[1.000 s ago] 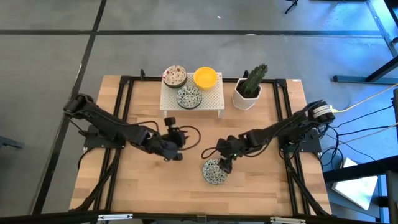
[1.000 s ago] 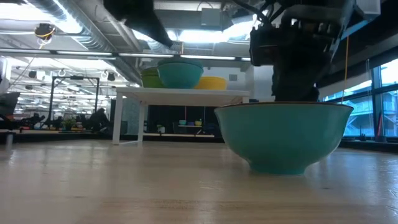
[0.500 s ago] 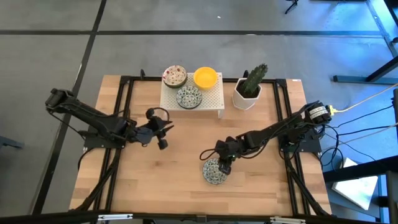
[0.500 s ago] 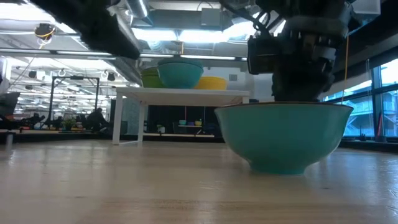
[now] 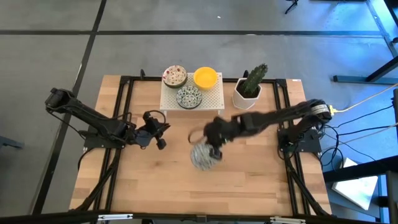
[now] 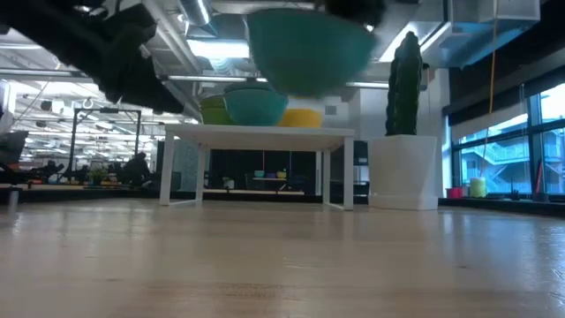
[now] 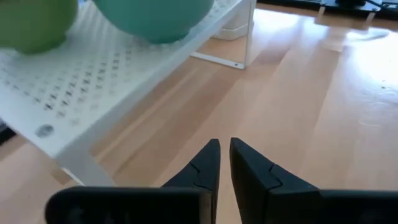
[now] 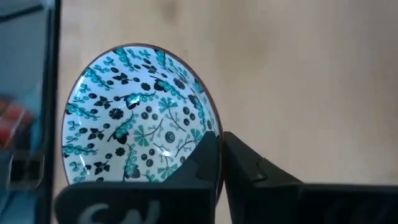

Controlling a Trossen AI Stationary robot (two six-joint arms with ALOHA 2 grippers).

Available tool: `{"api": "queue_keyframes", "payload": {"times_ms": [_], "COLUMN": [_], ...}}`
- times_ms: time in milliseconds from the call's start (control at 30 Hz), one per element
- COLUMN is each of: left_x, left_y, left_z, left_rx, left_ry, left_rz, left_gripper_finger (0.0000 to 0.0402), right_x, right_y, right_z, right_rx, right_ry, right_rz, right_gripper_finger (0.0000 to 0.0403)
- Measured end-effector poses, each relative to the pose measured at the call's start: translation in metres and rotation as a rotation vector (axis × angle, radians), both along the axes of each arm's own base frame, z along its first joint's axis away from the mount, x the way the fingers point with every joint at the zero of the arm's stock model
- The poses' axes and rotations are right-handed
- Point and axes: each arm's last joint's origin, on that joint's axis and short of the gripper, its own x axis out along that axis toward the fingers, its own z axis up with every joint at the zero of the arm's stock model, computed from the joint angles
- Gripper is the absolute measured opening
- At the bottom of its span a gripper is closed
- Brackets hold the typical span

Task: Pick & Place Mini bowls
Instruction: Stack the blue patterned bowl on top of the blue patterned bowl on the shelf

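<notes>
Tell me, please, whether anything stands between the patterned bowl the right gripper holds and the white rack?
Nothing visible does. The right gripper holds the patterned bowl lifted clear of the table, and only bare wood lies between it and the white rack. The cactus pot stands off to one side.

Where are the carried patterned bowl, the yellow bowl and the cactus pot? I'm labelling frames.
Carried patterned bowl (image 8: 140, 118): right wrist view, inside.
Yellow bowl (image 5: 205, 78): high view, centre.
Cactus pot (image 5: 244, 99): high view, white wall.

I see the table (image 5: 186, 180) from straight overhead; low cam sits at tabletop level facing the rack (image 6: 265, 134), shared with overhead; wrist cams look close.
</notes>
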Motion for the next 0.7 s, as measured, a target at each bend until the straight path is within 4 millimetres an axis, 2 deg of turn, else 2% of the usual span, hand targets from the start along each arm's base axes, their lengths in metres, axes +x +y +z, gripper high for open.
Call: {"api": "queue_keyframes", "payload": {"times_ms": [233,367,500,700], "left_x": [-0.003,-0.004,-0.004,-0.004], "left_y": [0.0,0.001,0.001,0.001], "left_z": [-0.01,-0.012,-0.012,-0.012], "left_rx": [-0.034,-0.032,-0.031,-0.03], "left_ry": [0.003,0.01,0.01,0.011], "left_rz": [-0.017,-0.018,-0.018,-0.019], "left_gripper_finger": [0.0026,0.0027,0.0025,0.0024], "right_x": [0.002,-0.007,-0.006,0.015], "right_y": [-0.08,-0.124,-0.161,-0.198], "right_z": [0.091,0.124,0.127,0.097], "right_rx": [-0.191,-0.244,-0.174,0.003], "right_ry": [-0.166,-0.265,-0.293,-0.216], "right_rz": [-0.234,-0.388,-0.436,-0.367], "right_gripper_finger": [0.0011,0.0011,0.0011,0.0011]}}
